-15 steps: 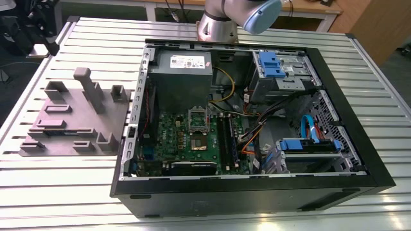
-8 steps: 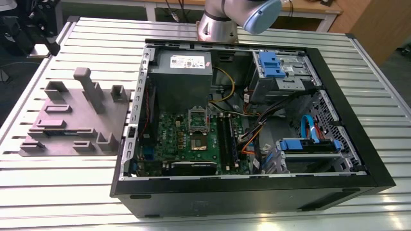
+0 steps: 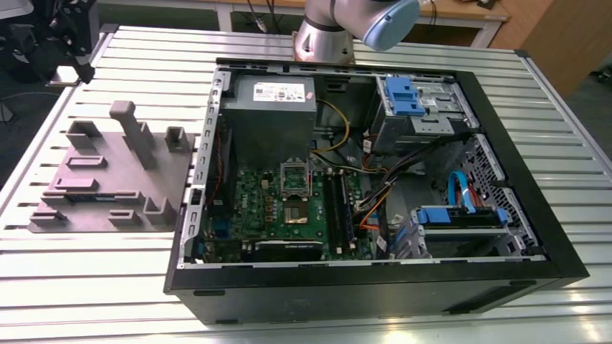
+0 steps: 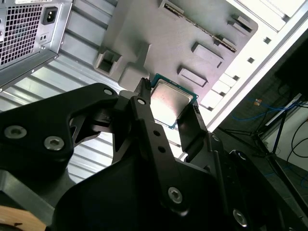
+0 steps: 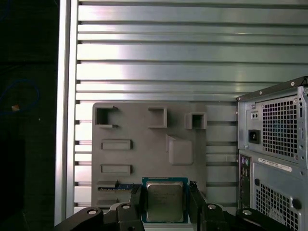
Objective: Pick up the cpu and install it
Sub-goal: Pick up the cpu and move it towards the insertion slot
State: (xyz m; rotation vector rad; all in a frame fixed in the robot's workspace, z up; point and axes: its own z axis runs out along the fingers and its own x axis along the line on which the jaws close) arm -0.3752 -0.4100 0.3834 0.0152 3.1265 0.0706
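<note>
While high above the grey tray (image 5: 144,125), pincer (image 5: 164,188) downward, tight on opposite edges of the cpu (image 5: 164,202)

Cpu (image 5: 164,201): small square chip, silver-grey top, green rim; clamped by opposite edges in hand (image 5: 164,188).

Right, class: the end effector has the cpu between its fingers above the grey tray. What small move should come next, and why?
Probably carry it across toward the open computer case. In the first wrist view the end effector grips the cpu, seemingly lifted off the grey tray, while the exterior view shows the socket on the motherboard inside that case.
</note>
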